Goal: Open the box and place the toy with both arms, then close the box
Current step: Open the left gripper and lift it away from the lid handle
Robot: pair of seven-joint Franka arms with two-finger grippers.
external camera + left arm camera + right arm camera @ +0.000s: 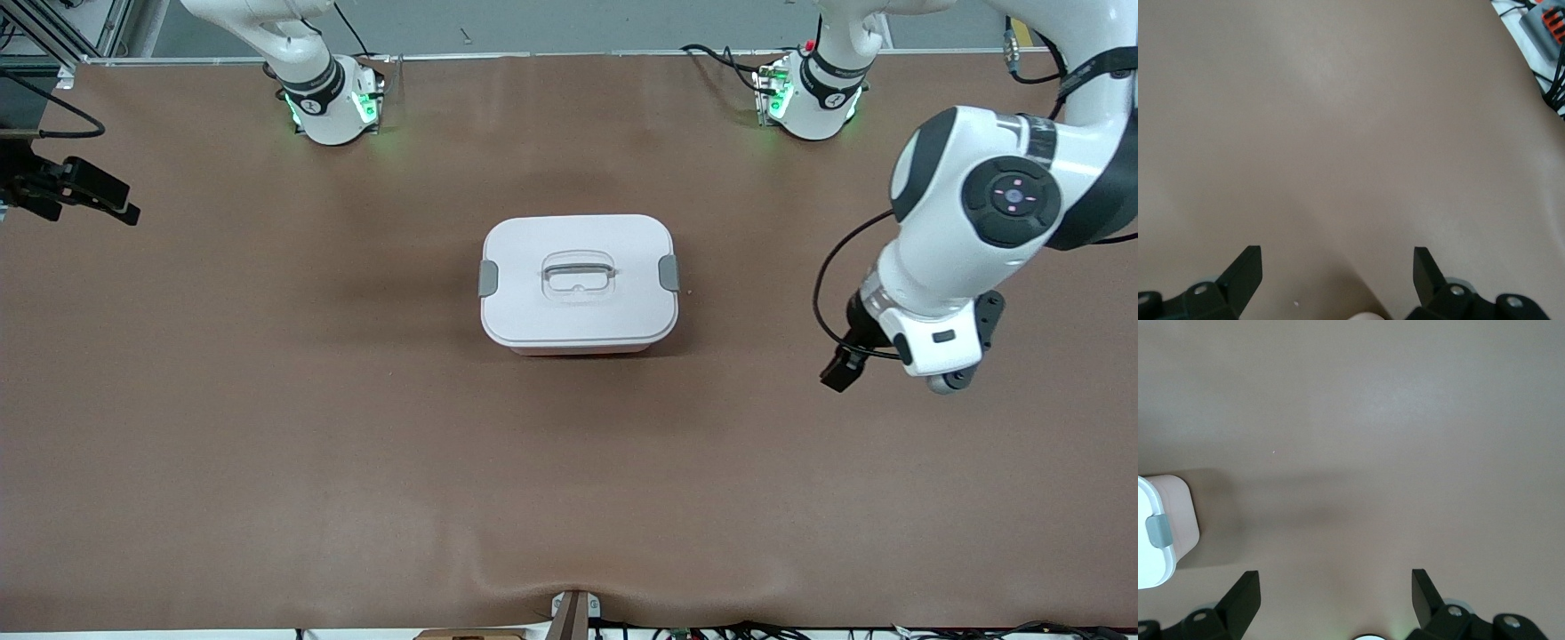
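The box [578, 311] stands in the middle of the table with its white lid on. Both grey side clips [488, 278] are down and the recessed handle [579, 276] lies flat. The toy is out of view. My left gripper [1337, 260] hangs open and empty over bare table toward the left arm's end, its hand [933, 347] well apart from the box. My right gripper [1335, 587] is open and empty too, high over the table at the right arm's end. The right wrist view catches one end of the box [1168, 520] with a clip [1158, 532].
The brown mat [267, 427] covers the whole table. The two arm bases [333, 102] [809, 98] stand along the table's edge farthest from the front camera. Cables and a grey device [1541, 27] lie off the mat's edge. A small bracket [573, 613] sits at the nearest edge.
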